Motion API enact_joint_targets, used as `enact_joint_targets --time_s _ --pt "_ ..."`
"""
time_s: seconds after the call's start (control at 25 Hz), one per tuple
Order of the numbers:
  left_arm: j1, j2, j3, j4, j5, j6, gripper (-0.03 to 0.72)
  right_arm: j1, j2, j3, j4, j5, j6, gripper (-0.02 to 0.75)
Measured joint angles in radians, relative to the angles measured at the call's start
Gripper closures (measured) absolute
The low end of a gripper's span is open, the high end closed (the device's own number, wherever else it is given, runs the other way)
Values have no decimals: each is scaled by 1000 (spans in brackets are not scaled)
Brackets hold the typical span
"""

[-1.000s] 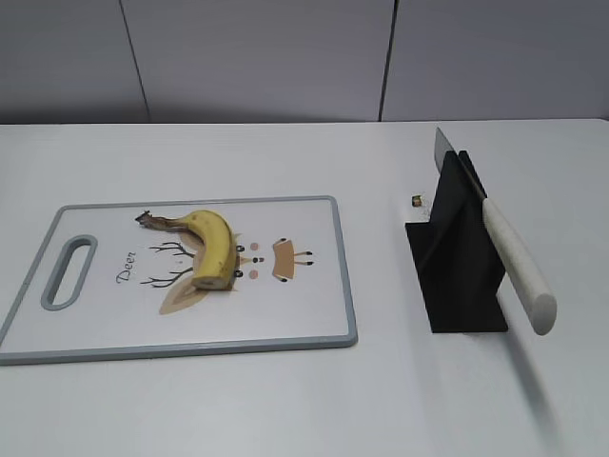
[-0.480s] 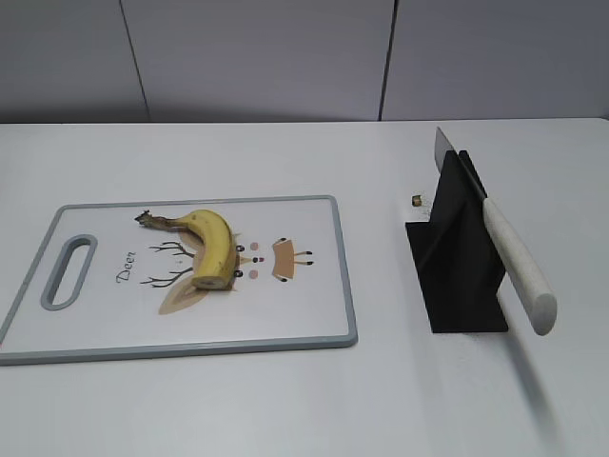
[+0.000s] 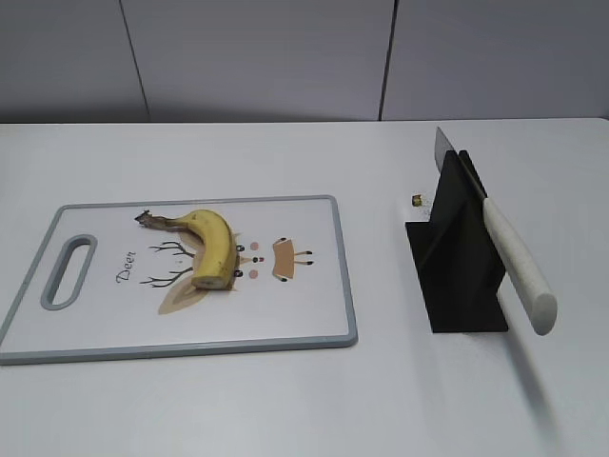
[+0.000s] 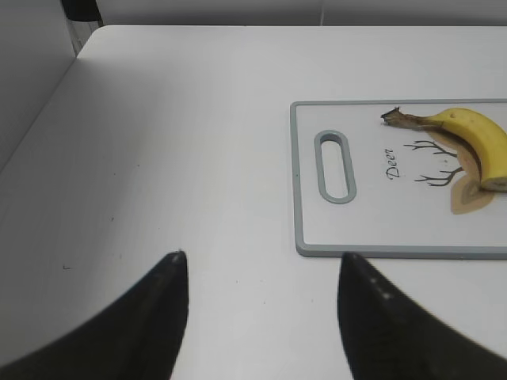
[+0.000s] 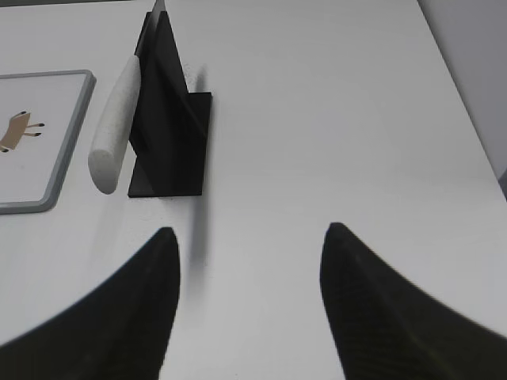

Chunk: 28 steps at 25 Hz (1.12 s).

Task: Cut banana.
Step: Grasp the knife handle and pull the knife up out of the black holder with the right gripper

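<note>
A yellow banana [image 3: 211, 246] with a dark stem lies on a white cutting board [image 3: 285, 314] with a grey rim and a deer drawing. It also shows in the left wrist view [image 4: 479, 146] on the board [image 4: 372, 229]. A knife with a white handle [image 3: 517, 265] rests slanted in a black stand [image 3: 461, 276]; the right wrist view shows the handle [image 5: 111, 131] and the stand [image 5: 170, 131]. My left gripper [image 4: 261, 257] is open and empty, left of the board. My right gripper [image 5: 248, 231] is open and empty, near the stand's front. Neither gripper shows in the exterior view.
A small dark and yellow object [image 3: 417, 200] lies on the white table behind the stand. A grey wall runs along the table's far edge. The table's right edge [image 5: 467, 103] shows in the right wrist view.
</note>
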Motion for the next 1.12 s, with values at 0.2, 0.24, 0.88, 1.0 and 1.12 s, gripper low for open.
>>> enact_joint_targets --time_s 0.2,0.24,0.88,1.0,1.12 --pt "0 0 0 0 0 0 111 0 0 0 12 0 -1 306" --pt "0 0 0 0 0 0 111 0 0 0 19 -1 -1 306" --pt "0 0 0 0 0 0 112 0 460 -205 57 74 -1 108" --pt "0 0 0 0 0 0 112 0 585 -262 73 127 -1 119" --pt "0 0 0 0 0 0 112 18 686 -314 85 152 8 139"
